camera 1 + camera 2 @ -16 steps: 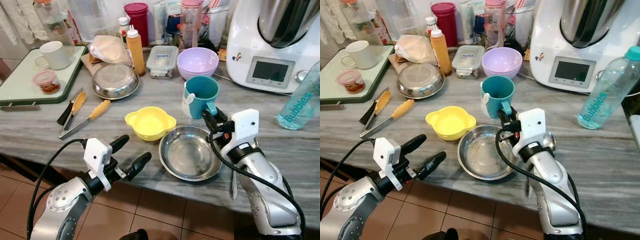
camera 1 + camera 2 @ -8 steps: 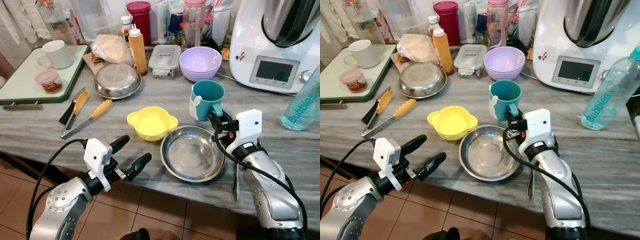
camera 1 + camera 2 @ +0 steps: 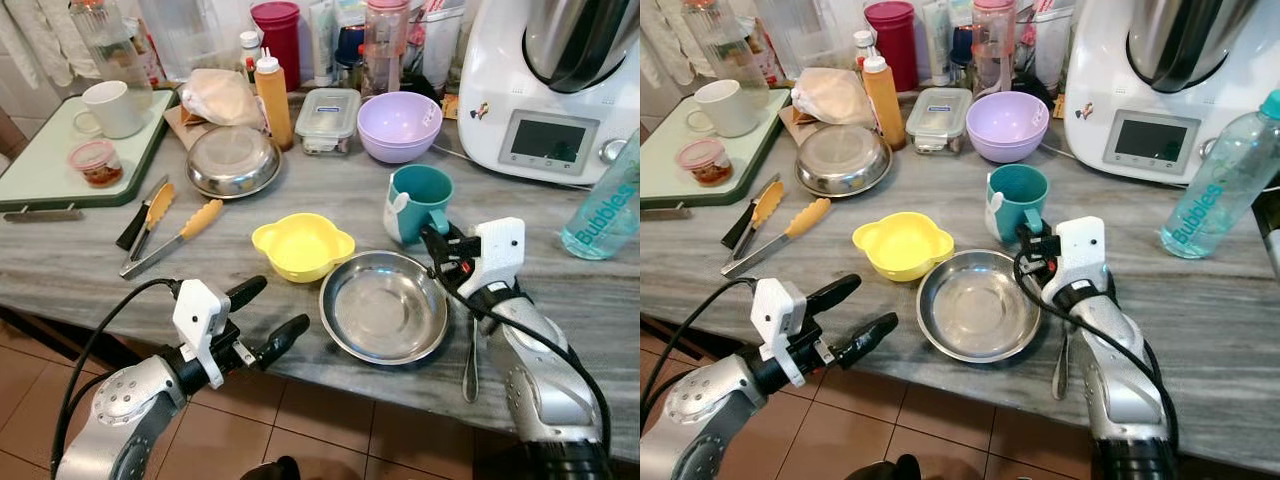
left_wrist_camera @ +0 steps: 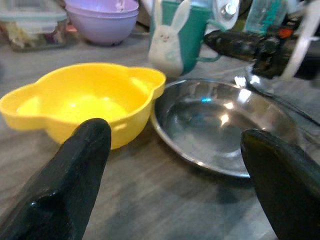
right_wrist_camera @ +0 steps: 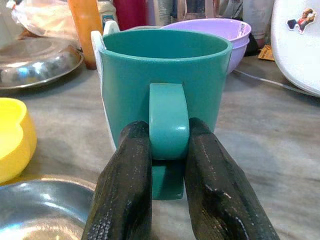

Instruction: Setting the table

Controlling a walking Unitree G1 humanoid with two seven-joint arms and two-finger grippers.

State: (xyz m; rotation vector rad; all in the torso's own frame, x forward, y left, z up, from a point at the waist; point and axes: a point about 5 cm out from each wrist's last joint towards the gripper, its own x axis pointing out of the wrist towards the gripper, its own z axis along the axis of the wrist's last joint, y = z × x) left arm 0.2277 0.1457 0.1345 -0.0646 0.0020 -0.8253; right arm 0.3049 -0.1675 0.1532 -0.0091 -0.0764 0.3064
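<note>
A teal mug (image 3: 418, 203) with a white rabbit figure on its side stands upright on the grey counter, behind a steel bowl (image 3: 383, 305). My right gripper (image 3: 436, 241) is shut on the mug's handle; the right wrist view shows both fingers (image 5: 125, 190) pinching the handle of the mug (image 5: 165, 75). A yellow bowl (image 3: 302, 245) sits left of the steel bowl. A spoon (image 3: 470, 360) lies at the steel bowl's right. My left gripper (image 3: 278, 305) hangs open at the counter's front edge, facing the yellow bowl (image 4: 85, 102) and holding nothing.
Behind are a purple bowl (image 3: 399, 122), a lidded container (image 3: 327, 120), an orange squeeze bottle (image 3: 272, 98) and a steel dish (image 3: 233, 160). Tongs (image 3: 170, 235) lie left. A green tray (image 3: 40, 170) carries a white mug (image 3: 112, 108). A white kitchen machine (image 3: 550, 90) and water bottle (image 3: 605, 205) stand right.
My right gripper has shifted the teal mug a little to the right, still holding its handle. The left gripper has drifted slightly right, staying open.
</note>
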